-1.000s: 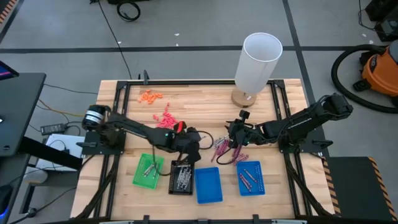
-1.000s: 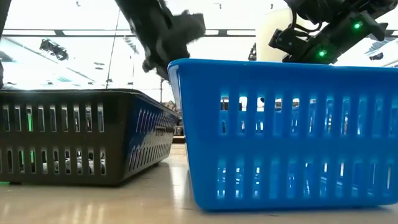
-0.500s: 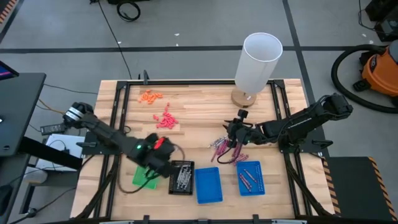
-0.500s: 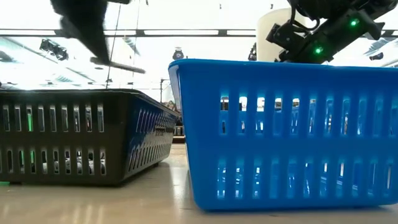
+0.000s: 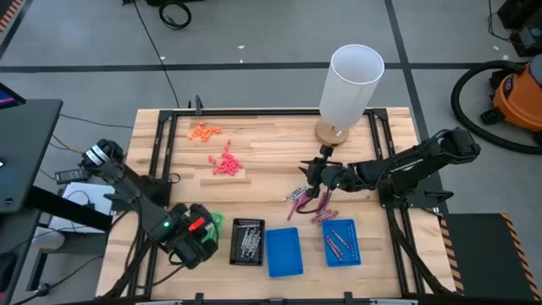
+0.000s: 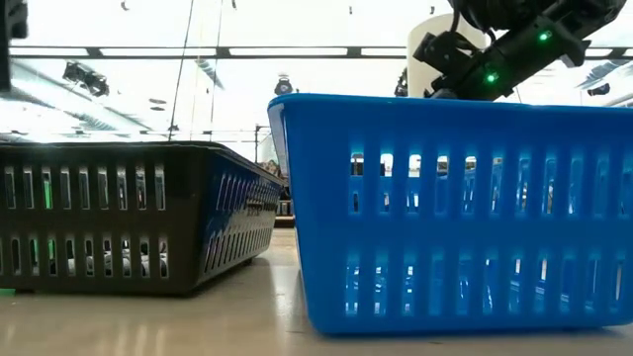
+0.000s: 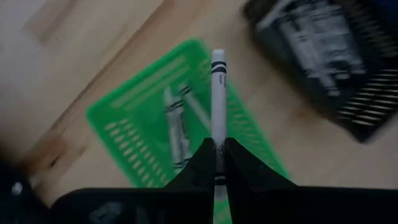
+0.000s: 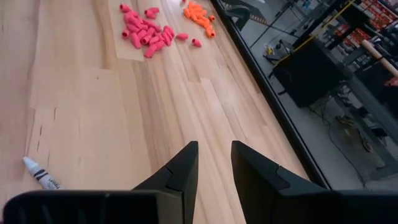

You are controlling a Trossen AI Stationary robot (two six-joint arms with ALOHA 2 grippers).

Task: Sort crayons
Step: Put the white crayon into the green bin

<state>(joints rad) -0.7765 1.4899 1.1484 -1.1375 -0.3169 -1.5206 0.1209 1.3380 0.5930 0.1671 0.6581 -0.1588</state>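
My left gripper hangs over the green tray at the table's near left, shut on a silvery-grey crayon. Several grey crayons lie in that tray. My right gripper stands open above bare wood, with nothing between its fingers, near the loose pile of maroon crayons at the table's middle. One pale crayon lies on the wood beside it. The black tray holds more grey crayons. The right blue tray holds maroon ones. My left gripper pinches the crayon between its two fingers at its rear part. The fingers come from above, slanting down. The crayon runs along them and sticks out past their tips, lifted clear above the green tray.
A tall white cylinder on a wooden foot stands at the far right. Pink bits and orange bits lie at the far left. An empty blue tray sits between the black tray and the right blue tray.
My left gripper has swung from above the black tray toward the table's left and near edges to above the green tray, rolling as it went. It has stayed shut on the grey crayon, which it has carried clear of the table.
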